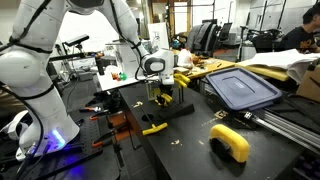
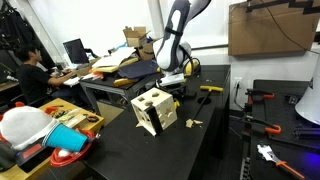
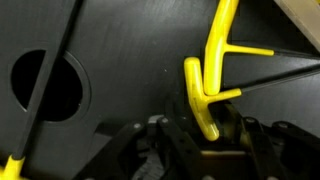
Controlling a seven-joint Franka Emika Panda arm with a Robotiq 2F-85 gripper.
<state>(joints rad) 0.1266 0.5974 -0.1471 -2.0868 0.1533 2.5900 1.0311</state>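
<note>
My gripper [image 1: 160, 90] hangs low over a black tool stand [image 1: 172, 109] on the dark table; it also shows in the other exterior view [image 2: 171, 88]. In the wrist view a yellow T-handle key [image 3: 200, 98] lies between my gripper's [image 3: 212, 138] jaws. The jaws are partly drawn in on either side of it. A gap still shows on the right side, so the handle is not clamped. A second yellow T-handle [image 3: 226, 35] lies just beside it. A round hole [image 3: 47, 86] in the black plate lies to the left.
A loose yellow T-handle key [image 1: 154, 128] and a yellow curved part [image 1: 231, 142] lie on the table. A blue tray lid [image 1: 243, 88] sits behind. A wooden block with holes [image 2: 155, 110] stands on the table, with red hand tools [image 2: 265, 125] on a separate bench. A person sits at a desk behind.
</note>
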